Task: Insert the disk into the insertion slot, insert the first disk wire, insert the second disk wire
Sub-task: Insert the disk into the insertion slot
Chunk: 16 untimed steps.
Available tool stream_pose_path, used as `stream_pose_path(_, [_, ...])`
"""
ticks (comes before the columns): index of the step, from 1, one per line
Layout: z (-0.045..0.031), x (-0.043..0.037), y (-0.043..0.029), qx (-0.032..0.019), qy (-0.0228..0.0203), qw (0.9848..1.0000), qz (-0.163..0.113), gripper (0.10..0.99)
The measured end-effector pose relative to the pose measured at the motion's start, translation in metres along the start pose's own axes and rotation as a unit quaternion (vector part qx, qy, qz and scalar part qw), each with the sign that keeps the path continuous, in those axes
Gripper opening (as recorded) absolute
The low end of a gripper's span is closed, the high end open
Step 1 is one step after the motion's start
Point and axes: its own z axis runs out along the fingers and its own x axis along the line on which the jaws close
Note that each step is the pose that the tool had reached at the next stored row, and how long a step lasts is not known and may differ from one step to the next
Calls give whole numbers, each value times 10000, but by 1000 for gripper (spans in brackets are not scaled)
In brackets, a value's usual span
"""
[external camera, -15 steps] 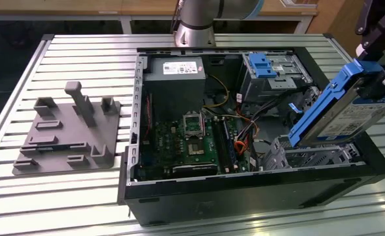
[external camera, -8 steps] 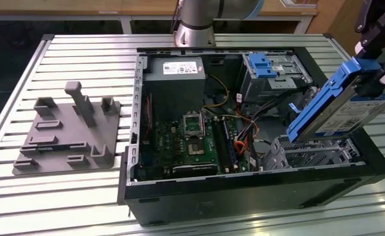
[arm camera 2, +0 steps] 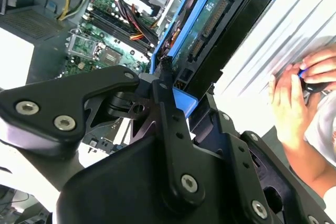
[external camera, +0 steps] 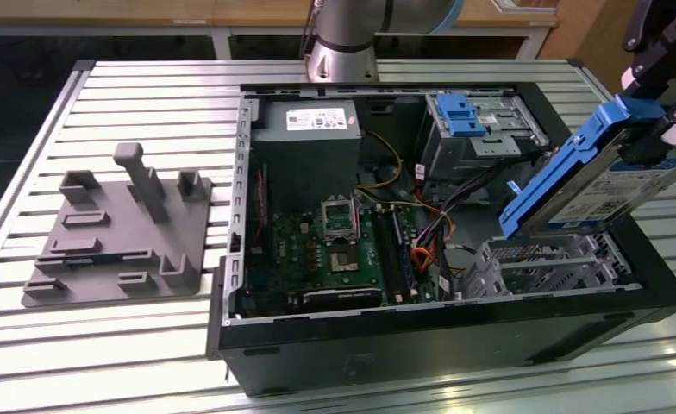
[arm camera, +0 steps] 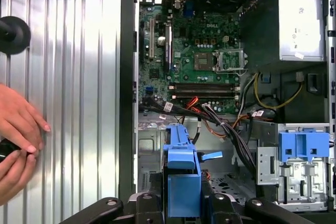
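The disk (external camera: 597, 185), a silver drive in a bright blue caddy, hangs tilted above the right side of the open computer case. My gripper (external camera: 666, 129) is shut on its upper end. Just below the disk's lower end sits the insertion slot (external camera: 545, 263), a perforated silver cage with nothing in it. In the second wrist view my black fingers (arm camera 2: 163, 108) clamp the blue caddy of the disk (arm camera 2: 210, 30). The first wrist view has the disk (arm camera: 181, 174) edge-on over the case floor, gripper (arm camera: 181, 205) around it. A loose bundle of wires (external camera: 430, 228) lies beside the cage.
A taller grey cage with a blue latch (external camera: 471, 116) stands behind the slot. The motherboard (external camera: 338, 250) and power supply (external camera: 315, 116) fill the case's left half. A grey fixture plate (external camera: 120, 233) lies on the slatted table. A person's hands (arm camera: 16, 137) rest outside the case wall.
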Motion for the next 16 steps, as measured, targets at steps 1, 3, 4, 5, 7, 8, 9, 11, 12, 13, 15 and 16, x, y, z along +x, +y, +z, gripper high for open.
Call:
stream_pose_path(1, [0, 0, 0, 0, -1, 10000, 0, 365])
stream_pose_path(3, [0, 0, 0, 0, -4, 10000, 0, 365])
stream_pose_path(4, [0, 0, 0, 0, -5, 10000, 0, 365])
stream_pose_path(5, [0, 0, 1, 0, -5, 10000, 0, 365])
stream_pose_path(7, [1, 1, 6, 7, -4, 10000, 0, 365])
stream_pose_path(8, [1, 0, 9, 15, -2, 10000, -1, 365])
stream_pose_path(9, [0, 0, 11, 28, -1, 10000, -3, 365])
stream_pose_path(11, [1, 1, 11, 37, -1, 10000, -5, 365])
stream_pose_path(12, [1, 0, 11, 41, -1, 10000, -6, 365])
stream_pose_path(13, [1, 0, 11, 47, -1, 10000, -6, 365])
stream_pose_path(15, [1, 0, 11, 63, -1, 10000, -9, 365])
stream_pose_path(16, [1, 0, 11, 72, -1, 10000, -13, 365])
